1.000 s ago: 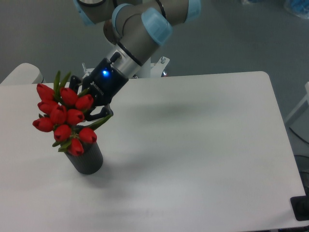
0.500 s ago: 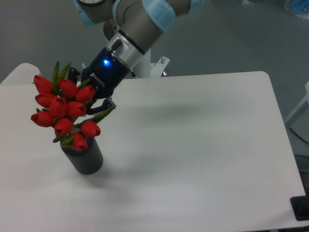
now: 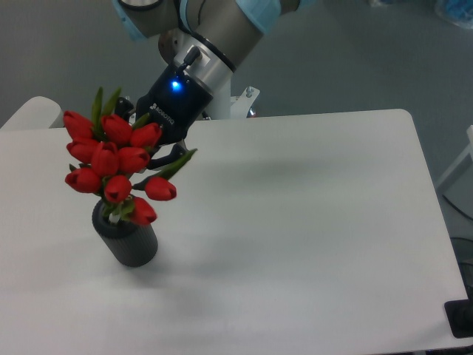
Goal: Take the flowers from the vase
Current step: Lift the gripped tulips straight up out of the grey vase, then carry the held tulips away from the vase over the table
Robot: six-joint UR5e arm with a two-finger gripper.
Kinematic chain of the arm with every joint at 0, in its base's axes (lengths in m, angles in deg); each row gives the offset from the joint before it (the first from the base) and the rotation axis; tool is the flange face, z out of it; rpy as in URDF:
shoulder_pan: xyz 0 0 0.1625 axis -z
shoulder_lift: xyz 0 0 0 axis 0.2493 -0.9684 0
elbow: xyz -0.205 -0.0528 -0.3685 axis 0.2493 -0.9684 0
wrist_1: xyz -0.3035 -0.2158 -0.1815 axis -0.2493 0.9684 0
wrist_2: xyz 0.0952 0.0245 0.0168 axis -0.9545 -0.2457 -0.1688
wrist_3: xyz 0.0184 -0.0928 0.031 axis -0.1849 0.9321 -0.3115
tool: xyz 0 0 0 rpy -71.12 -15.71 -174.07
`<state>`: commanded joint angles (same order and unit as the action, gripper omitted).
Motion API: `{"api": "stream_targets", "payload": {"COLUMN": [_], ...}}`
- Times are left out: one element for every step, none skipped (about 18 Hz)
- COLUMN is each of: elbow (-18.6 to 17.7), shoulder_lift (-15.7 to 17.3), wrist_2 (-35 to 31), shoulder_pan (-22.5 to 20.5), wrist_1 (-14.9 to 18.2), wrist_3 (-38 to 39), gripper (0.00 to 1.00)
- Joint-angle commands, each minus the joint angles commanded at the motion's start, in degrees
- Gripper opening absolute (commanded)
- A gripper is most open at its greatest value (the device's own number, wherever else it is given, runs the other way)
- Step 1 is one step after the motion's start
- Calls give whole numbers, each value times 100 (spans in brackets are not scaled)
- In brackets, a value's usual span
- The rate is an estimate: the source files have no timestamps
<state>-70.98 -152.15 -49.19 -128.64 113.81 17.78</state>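
Your bunch of red tulip buds with green leaves [image 3: 112, 164] has risen and shifted right since a moment ago; its lowest bud now overlaps the rim of the dark grey matte cylinder vase [image 3: 127, 238] near the white desk's [image 3: 310, 222] left edge. The black two-finger hand [image 3: 164, 151] seems closed on the bunch, though buds hide its fingers.

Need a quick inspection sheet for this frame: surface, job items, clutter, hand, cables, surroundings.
Surface: white table, bare apart from the vase.
Job's things: red flowers bunched above the dark grey vase, lowest bud at its rim; whether stems are out cannot be told.
Clutter: nothing seen.
Hand: hand behind the bunch, fingers hidden by blooms; blue light lit on its body.
Cables: dark cables at the right edge, beside the table.
Surroundings: grey floor; dark object at the lower right edge.
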Motion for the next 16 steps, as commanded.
{"api": "stream_targets", "payload": {"elbow": [0, 0, 0, 0, 0, 0, 0, 0, 0, -9, -9, -9, -9, -9, 9, 44], "shoulder_lift": [9, 26, 53, 62, 79, 97, 123, 132, 141, 149, 150, 141, 141, 141, 132, 123], "wrist_2": [88, 158, 194, 220, 229, 255, 255, 255, 255, 255, 255, 255, 255, 255, 255, 273], "shoulder_pan": [-53, -114, -176, -211, -238, -238, -255, -282, -291, -299, -326, -378, -431, -527, -624, -703], "wrist_1": [0, 0, 0, 0, 0, 0, 0, 0, 9, 9, 9, 0, 0, 0, -9, -9], "wrist_3": [0, 35, 53, 53, 61, 70, 105, 114, 114, 114, 114, 88, 53, 35, 26, -26], "gripper": [25, 25, 25, 25, 25, 25, 25, 25, 25, 25, 25, 25, 25, 25, 25, 25]}}
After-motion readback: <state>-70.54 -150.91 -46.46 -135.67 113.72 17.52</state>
